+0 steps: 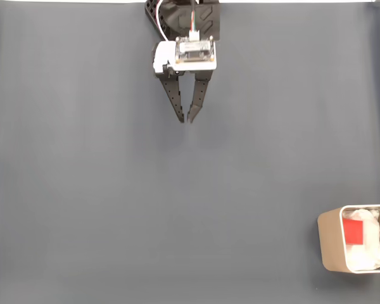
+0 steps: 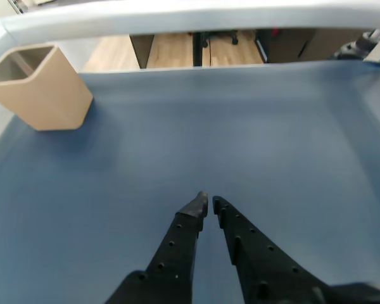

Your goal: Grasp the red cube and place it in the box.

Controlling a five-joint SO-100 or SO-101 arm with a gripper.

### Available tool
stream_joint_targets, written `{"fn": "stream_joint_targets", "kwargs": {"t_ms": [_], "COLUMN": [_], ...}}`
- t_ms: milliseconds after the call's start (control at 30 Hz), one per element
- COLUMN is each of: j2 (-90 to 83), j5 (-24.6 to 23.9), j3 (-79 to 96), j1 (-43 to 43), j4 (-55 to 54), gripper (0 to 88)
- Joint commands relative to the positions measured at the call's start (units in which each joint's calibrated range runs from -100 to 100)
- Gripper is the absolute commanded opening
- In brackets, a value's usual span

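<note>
**Operator:** Biggest thing first: one grey-blue mat (image 1: 82,190) covers the whole work surface. I count nothing loose on it.

**Colleague:** And the box?

**Operator:** One box (image 1: 329,244), at the lower right edge of the fixed view, partly cut off by the frame. In the wrist view it stands at the upper left (image 2: 47,95), well apart from the arm. My guess is that it sits at the corner to leave the middle free for picking.

**Colleague:** The arm?

**Operator:** One arm, top centre of the fixed view, its gripper (image 1: 185,119) pointing down the picture over bare mat. The two fingers converge until their tips nearly touch, with just a sliver of gap in the wrist view (image 2: 208,204). Nothing is between them.

**Colleague:** Then where's the cube?

**Operator:** One red cube (image 1: 353,231), inside the box, lying on the white padding (image 1: 367,253) near the left wall. From the wrist camera I can't see into the box, so I rely on the fixed view for that.

**Colleague:** So the job's done?

**Operator:** I judge it so. With the cube in the box and the gripper empty, far off and drawn together, the arm is just drawing back toward its rest pose.
</note>
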Motion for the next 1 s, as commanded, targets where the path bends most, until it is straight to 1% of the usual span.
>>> {"fn": "stream_joint_targets", "kwargs": {"t_ms": [0, 133, 267, 600, 967], "j2": [-4.4, -4.6, -4.6, -4.6, -4.6], "j5": [-0.4, -0.8, -2.1, 0.1, 0.6], "j3": [5.0, 6.5, 6.5, 6.5, 6.5], "j1": [0.7, -0.5, -1.2, -0.2, 0.8], "j4": [4.3, 12.1, 17.0, 26.1, 27.5], "gripper": [0.0, 0.0, 0.0, 0.0, 0.0]}}
